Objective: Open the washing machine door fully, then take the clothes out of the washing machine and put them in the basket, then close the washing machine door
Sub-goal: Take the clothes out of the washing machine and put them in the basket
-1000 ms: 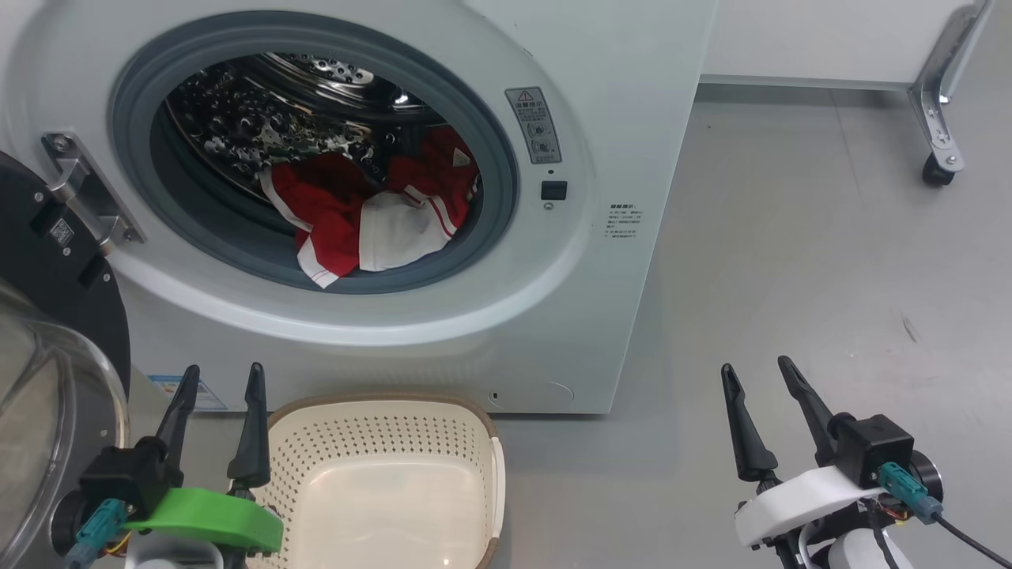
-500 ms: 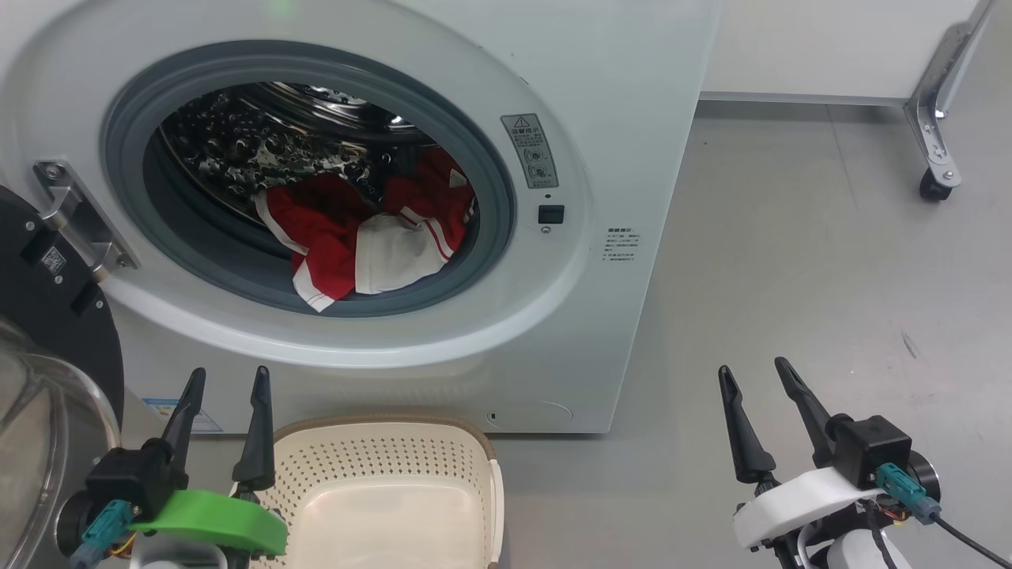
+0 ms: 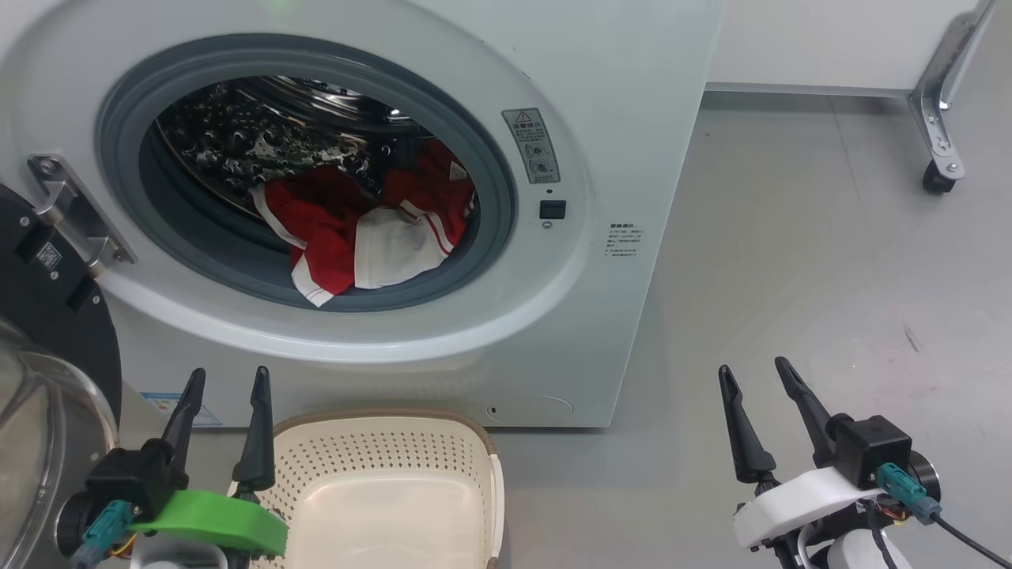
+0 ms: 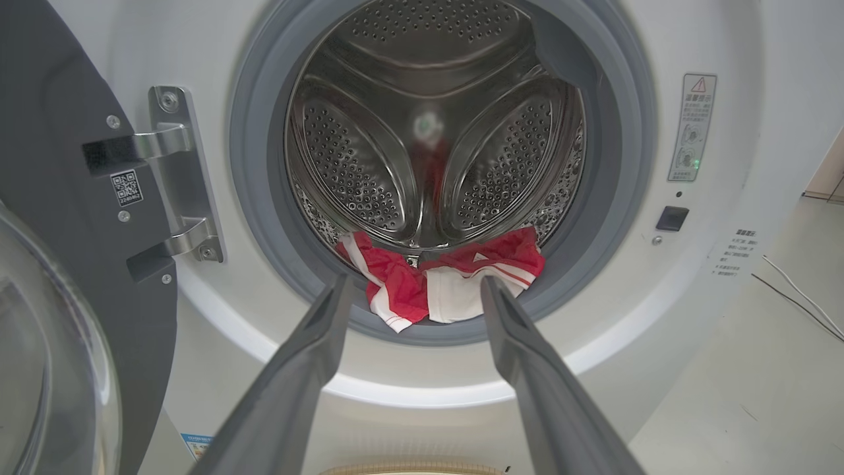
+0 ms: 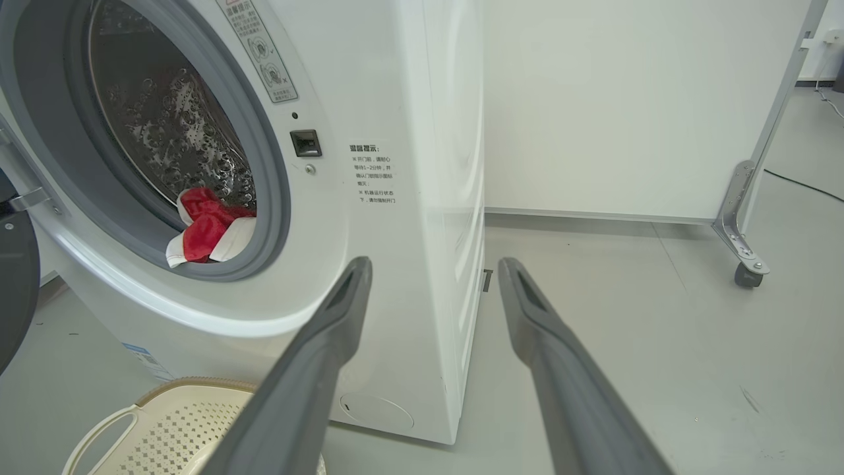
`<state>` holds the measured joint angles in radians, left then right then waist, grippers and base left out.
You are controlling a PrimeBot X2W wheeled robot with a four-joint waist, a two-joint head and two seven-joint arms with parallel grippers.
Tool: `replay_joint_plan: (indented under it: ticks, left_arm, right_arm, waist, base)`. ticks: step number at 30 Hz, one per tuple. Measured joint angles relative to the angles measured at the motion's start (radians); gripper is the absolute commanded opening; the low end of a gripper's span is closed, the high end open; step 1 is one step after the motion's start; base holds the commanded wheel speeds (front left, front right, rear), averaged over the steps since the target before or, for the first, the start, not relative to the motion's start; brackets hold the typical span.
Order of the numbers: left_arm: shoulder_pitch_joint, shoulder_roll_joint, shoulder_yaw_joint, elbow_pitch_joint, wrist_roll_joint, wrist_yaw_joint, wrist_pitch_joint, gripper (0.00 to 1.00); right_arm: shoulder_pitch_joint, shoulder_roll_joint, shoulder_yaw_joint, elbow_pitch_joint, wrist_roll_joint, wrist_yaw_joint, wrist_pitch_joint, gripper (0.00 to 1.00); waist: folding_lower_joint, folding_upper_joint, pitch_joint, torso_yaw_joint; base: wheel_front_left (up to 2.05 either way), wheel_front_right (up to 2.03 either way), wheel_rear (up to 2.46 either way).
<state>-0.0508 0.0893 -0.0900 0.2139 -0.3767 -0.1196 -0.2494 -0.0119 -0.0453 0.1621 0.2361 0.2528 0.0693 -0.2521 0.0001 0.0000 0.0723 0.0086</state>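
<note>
The white washing machine (image 3: 624,118) stands ahead with its round door (image 3: 47,348) swung wide open to the left, black rim and clear glass bowl showing. Red and white clothes (image 3: 364,229) lie at the front of the steel drum, over the grey seal; the same clothes (image 4: 435,280) sit beyond my left fingertips, and the clothes (image 5: 208,227) peek from the opening in the right wrist view. The cream basket (image 3: 494,474) sits empty on the floor below the opening. My left gripper (image 3: 225,379) is open beside the basket's left edge. My right gripper (image 3: 755,371) is open over bare floor, right of the machine.
A white panel on a metal leg with a caster (image 3: 937,178) stands at the far right. Grey floor (image 3: 791,276) stretches right of the machine. The basket (image 5: 171,422) lies left of my right fingers. A cable (image 4: 798,300) runs along the floor by the wall.
My body moved, so the machine, basket and floor slid down in the picture and then slightly back up. Both grippers stay open and still in the picture; the clothes and basket have not moved.
</note>
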Motion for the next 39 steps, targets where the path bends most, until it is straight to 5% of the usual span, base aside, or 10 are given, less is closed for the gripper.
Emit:
replay_joint_plan:
  ticks: [39]
  left_arm:
    - [0.001,0.0,0.007,0.008,0.002,0.0,-0.003,1.0]
  right_arm:
    - [-0.002,0.001,0.033,0.017,-0.017,0.012,0.0,1.0]
  waist:
    - [0.0,0.0,0.013,-0.015]
  base:
    - [0.0,0.0,0.0]
